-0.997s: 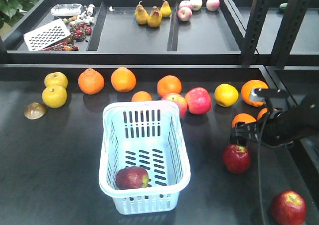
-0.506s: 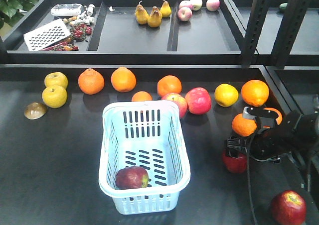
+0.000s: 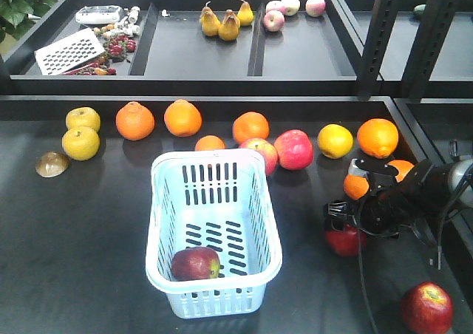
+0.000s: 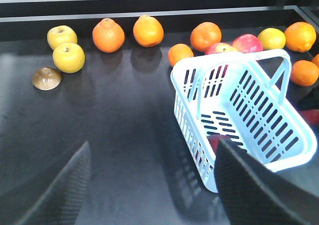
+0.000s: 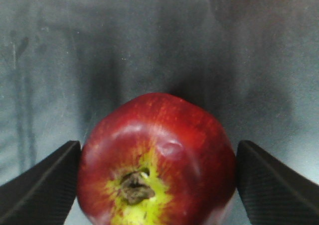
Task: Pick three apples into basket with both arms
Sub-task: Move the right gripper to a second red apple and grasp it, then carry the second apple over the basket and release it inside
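The right gripper [image 5: 157,180] is low over the dark table [image 3: 81,230], w/ a dark red apple [image 5: 157,158] sitting right between its fingers [image 5: 40,185]. The fingers are apart, one on each side, about touching the skin but not squeezing yet, I think. They sit like that so they can pinch the apple next.

The basket [image 3: 159,223] is off to the side of that gripper, near but not touching. One apple [image 3: 196,264] is already in it. Another red apple [image 3: 427,307] waits on the table near the arm.

The left gripper [image 4: 149,185] hangs up high beside the basket, fingers wide apart, holding nothing.
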You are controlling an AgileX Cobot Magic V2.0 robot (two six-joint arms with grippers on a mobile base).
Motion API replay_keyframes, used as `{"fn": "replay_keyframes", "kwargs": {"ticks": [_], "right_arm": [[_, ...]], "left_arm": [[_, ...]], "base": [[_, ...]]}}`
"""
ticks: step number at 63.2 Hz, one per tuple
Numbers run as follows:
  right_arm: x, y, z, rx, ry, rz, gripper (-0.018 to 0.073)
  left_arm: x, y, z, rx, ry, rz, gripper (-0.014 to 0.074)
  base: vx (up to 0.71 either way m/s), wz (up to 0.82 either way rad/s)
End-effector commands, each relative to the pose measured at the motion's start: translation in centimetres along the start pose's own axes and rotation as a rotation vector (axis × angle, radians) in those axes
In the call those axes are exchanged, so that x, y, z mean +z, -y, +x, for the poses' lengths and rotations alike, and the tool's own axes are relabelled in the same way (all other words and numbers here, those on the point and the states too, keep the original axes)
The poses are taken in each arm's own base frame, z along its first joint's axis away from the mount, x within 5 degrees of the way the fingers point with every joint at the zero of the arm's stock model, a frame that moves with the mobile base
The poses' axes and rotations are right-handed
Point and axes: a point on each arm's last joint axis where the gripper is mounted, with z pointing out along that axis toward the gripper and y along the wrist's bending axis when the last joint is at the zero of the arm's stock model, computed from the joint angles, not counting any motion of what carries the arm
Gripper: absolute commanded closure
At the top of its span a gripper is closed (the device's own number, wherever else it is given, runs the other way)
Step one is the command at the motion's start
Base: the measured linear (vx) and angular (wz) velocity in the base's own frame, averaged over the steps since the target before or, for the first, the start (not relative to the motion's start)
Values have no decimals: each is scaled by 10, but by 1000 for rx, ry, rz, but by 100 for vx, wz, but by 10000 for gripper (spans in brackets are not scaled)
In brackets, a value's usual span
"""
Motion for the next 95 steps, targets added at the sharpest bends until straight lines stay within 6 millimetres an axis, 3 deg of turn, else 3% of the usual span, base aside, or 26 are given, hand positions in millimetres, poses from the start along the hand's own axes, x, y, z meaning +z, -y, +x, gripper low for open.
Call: {"fn": "replay_keyframes", "kwargs": {"ticks": [1,10,25,38,45,51,62,74,80,87,95], "right_arm": [[-20,-7,-11,-14,28,-35,196],[-46,-17,-16,-46,41,-75,262],[-132,-44,-22,-132,135,-170,265],[-214,-71,-2,-243,170,-282,265],[-247,-91,11,-325,234,-319,265],[-263,-118,23,-392,260,-385,265],[-263,-175,40,-479,308,-515,265],[-230,-222,49,-505,338,-540,257],[-203,-235,52,-501,273,-541,213],[-179,-236,51,-485,230,-512,100],[-170,-232,44,-458,258,-482,-43]], "left_arm": [[-3,1,-10,-7,75,11,94],[-3,1,-10,-7,75,11,94],[-3,1,-10,-7,75,11,94],[-3,1,-10,-7,75,11,94],[-3,1,-10,-7,75,11,94],[-3,1,-10,-7,75,11,94],[-3,1,-10,-7,75,11,94],[-3,1,-10,-7,75,11,94],[-3,1,-10,-7,75,11,94],[-3,1,-10,-7,75,11,94],[-3,1,-10,-7,75,11,94]], "base": [[0,0],[0,0],[0,0],[0,0],[0,0],[0,0],[0,0],[0,0],[0,0],[0,0],[0,0]]}}
